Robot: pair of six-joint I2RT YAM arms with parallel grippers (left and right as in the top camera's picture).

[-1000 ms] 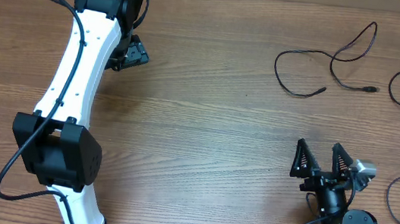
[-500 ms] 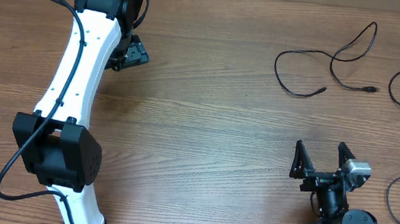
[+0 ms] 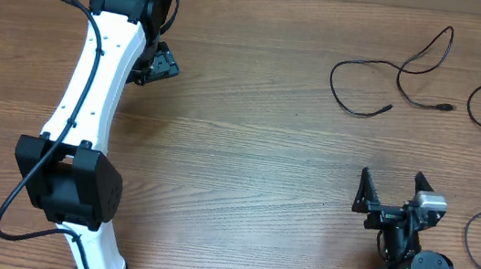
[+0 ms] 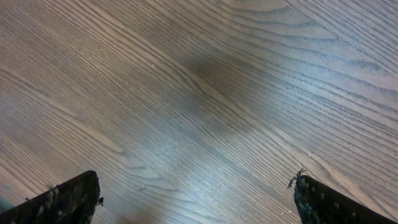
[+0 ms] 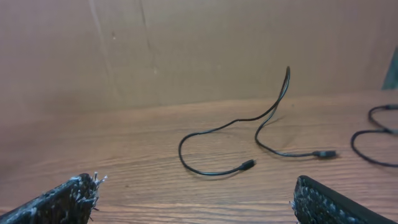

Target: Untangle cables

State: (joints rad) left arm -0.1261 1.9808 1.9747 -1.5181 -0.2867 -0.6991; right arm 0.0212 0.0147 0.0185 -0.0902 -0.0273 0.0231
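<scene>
Right gripper [image 3: 392,176] is well above the table, fingers wide and empty, likewise left gripper [image 4: 196,180]; cables [image 5: 247,165] lie in separate curls, so I judge untangling finished.

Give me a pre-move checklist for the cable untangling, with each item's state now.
1. Right gripper open: ok.
2. Left gripper open: ok.
3. Both grippers empty: ok.
4. Nearest cable apart from other cables: ok.
5. All other cables fully in view: not ok, cut off at overhead's right edge.
6. Left gripper near any cable: not ok, over bare table.
</scene>
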